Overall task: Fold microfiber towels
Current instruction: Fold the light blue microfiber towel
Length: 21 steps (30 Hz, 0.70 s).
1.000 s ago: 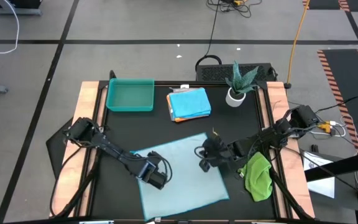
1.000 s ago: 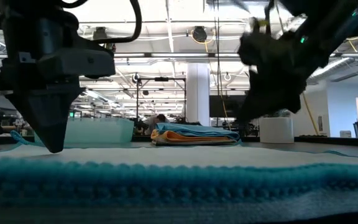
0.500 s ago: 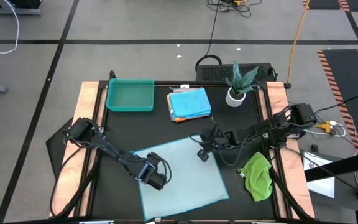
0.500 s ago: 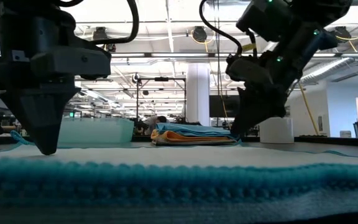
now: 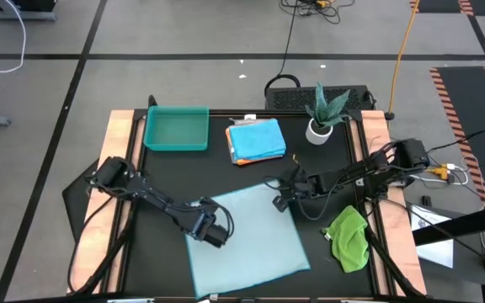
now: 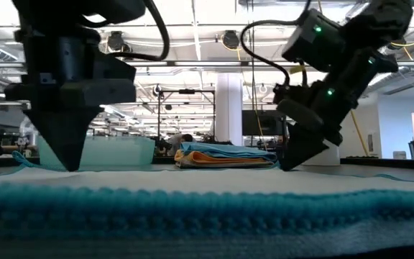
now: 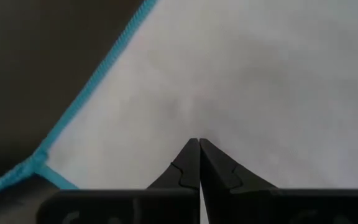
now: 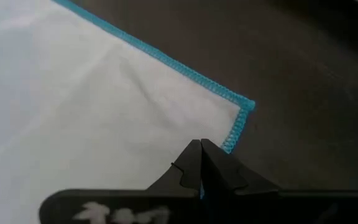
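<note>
Two grippers work one cloth. From above, the pale blue towel (image 5: 244,238) lies spread flat on the near middle of the black table (image 5: 175,181), with the left gripper (image 5: 215,233) over its left part and the right gripper (image 5: 283,202) at its far right corner. A folded stack of towels (image 5: 257,140) sits at the far side beside the teal tray (image 5: 176,129), and a crumpled green towel (image 5: 349,236) lies near the right edge.

At table height, both closed tips come down to the cloth's surface.

Looking past the left wrist, the fingers are pressed together, empty, over plain fabric near a stitched hem.

Looking past the right wrist, the fingers are likewise together, right at the bright-edged corner (image 8: 244,109).

Light, soft and limp, this cloth will likely sag and drag — best pinched at a hemmed corner, since a mid-panel grab would bunch it.
</note>
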{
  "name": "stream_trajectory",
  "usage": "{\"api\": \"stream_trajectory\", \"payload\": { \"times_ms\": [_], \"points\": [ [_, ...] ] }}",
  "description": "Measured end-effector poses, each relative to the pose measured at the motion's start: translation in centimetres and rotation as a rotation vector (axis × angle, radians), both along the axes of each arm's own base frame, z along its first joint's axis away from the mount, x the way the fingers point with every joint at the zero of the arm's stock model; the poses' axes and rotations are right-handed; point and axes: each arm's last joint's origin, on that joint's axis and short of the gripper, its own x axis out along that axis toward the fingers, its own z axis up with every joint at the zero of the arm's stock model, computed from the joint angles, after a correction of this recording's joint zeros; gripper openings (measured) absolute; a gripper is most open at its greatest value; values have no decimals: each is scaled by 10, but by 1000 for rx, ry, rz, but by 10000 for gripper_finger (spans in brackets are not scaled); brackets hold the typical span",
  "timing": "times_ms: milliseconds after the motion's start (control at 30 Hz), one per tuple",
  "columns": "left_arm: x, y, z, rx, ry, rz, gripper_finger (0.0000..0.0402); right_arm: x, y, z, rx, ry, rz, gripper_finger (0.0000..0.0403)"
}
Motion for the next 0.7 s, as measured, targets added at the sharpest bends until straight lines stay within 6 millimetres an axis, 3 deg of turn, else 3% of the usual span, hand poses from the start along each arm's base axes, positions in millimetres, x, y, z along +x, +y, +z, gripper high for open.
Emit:
{"api": "stream_trajectory", "payload": {
  "times_ms": [233, 700],
  "points": [
    [5, 10, 0, 2, 11, -13, 3, -18, -3, -17, 16, -43, -42, 0],
    [6, 9, 0, -44, 9, -16, 12, -39, -5, -24, -14, 196, -11, 0]
  ]
}}
